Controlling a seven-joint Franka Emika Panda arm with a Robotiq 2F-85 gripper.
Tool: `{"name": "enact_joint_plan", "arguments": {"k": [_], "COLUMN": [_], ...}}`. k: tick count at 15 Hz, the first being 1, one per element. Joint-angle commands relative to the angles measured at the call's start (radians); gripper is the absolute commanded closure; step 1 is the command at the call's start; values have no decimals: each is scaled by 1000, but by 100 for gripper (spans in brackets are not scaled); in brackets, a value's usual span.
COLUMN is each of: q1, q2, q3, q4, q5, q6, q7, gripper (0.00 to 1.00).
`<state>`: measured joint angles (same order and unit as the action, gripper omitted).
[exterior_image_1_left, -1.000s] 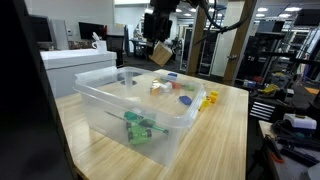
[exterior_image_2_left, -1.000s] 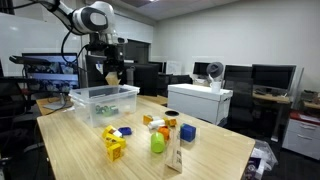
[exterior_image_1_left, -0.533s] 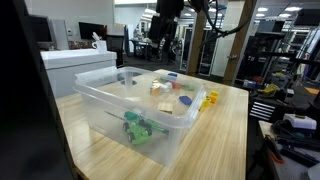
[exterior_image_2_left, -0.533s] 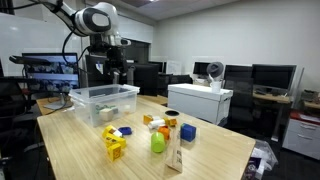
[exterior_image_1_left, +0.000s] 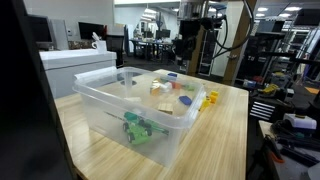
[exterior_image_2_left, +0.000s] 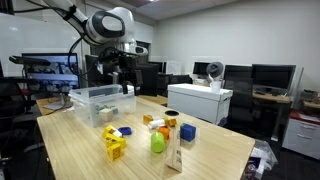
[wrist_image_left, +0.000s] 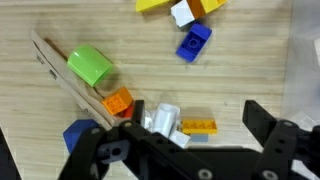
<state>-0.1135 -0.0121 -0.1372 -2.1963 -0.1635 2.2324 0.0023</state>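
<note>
Some toys sit in the clear bin already. Gripper hangs empty, jaws wide, over loose blocks left around the middle of the tabletop.

we see a white arm with rounded joints and a dark round cap, black cables trailing toward ten o'clock, and a matte black claw.

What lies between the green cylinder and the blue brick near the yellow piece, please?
Nothing: the wrist view shows only bare wooden table between the green cylinder and the blue brick.
</note>
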Motion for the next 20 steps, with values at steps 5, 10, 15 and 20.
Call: {"name": "enact_joint_plan", "arguments": {"k": [5, 10, 15, 20], "q1": [25, 26, 17, -1], "q2": [-84, -6, 63, 6], "q3": [37, 35, 33, 7], "q4": [-95, 85, 240, 149], "q5": [34, 178, 182, 149], "q6": [-68, -94, -70, -98], "q7": [-14, 3, 20, 8], "gripper": [0, 0, 0, 0]}}
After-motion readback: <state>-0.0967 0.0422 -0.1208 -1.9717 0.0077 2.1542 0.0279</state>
